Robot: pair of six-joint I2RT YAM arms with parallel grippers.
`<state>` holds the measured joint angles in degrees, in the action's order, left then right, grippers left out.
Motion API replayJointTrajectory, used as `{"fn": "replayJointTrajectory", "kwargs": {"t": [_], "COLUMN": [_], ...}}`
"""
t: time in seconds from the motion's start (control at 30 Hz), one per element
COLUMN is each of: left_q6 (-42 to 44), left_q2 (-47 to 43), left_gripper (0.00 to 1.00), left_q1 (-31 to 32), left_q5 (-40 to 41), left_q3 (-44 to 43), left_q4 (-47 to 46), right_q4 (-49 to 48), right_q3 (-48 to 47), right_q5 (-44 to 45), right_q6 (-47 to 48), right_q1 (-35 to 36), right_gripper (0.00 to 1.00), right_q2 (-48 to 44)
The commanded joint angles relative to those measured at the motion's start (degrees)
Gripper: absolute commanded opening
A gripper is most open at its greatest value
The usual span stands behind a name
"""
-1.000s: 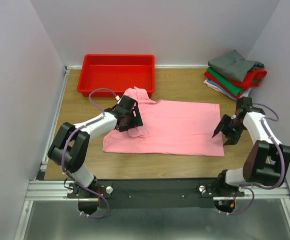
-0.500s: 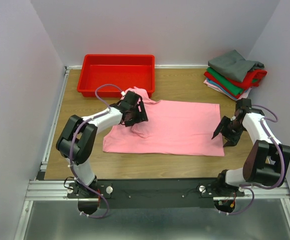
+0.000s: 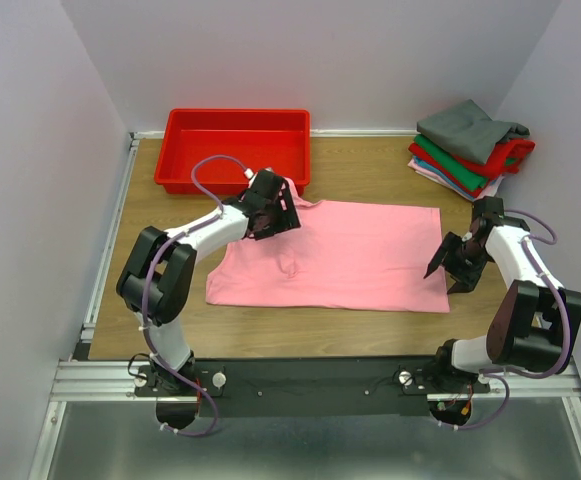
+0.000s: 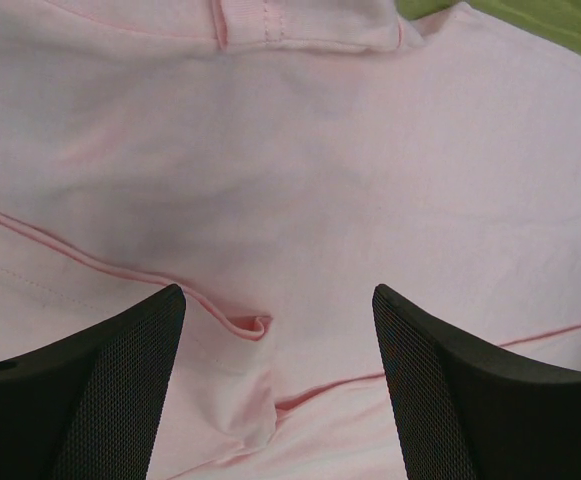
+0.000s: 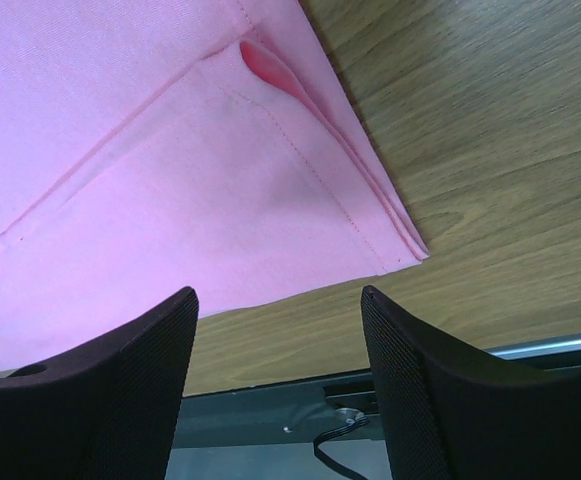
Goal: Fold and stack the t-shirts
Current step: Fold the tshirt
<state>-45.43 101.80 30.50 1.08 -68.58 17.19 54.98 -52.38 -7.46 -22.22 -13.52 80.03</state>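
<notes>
Left gripper (image 3: pixel 273 214) wide, empty; pink shirt (image 3: pixel 360 262) beneath. Right gripper (image 3: pixel 449 266) wide, empty; shirt's corner just ahead.

Plain light pink t-shirt (image 3: pixel 360 255), red tray (image 3: pixel 238 112), grey, red and green folded t-shirts (image 3: pixel 470 148), brown wood-grain table (image 3: pixel 370 165).

No legible text, label, brand, number or sign anywhere: none on the light pink t-shirt (image 3: pixel 350 255), the stack of folded t-shirts (image 3: pixel 470 150), the red plastic tray (image 3: pixel 235 150) or the wooden worktop (image 3: pixel 370 165).
</notes>
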Motion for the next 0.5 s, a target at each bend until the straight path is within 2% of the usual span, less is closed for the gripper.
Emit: {"fn": "replayJointTrajectory", "kwargs": {"t": [0.0,0.23,0.47], "left_q6": [0.69,2.71,3.33], "left_q2": [-1.86,-7.40,-9.69], "left_gripper": [0.84,0.87,0.88], "left_q1": [0.17,0.17,0.17], "left_q5": [4.18,9.20,6.66], "left_q3": [-1.29,-0.16,5.81], "left_q4": [1.79,2.94,-2.41], "right_q4": [-0.84,-1.54,-4.09], "right_q3": [0.79,0.44,-3.34], "right_q5": [-1.15,-1.67,-3.86], "right_q6": [0.95,1.47,2.97], "right_q1": [-0.37,-0.37,-0.28], "right_gripper": [0.73,0.73,0.73], "right_q2": [-0.93,-0.40,0.65]}}
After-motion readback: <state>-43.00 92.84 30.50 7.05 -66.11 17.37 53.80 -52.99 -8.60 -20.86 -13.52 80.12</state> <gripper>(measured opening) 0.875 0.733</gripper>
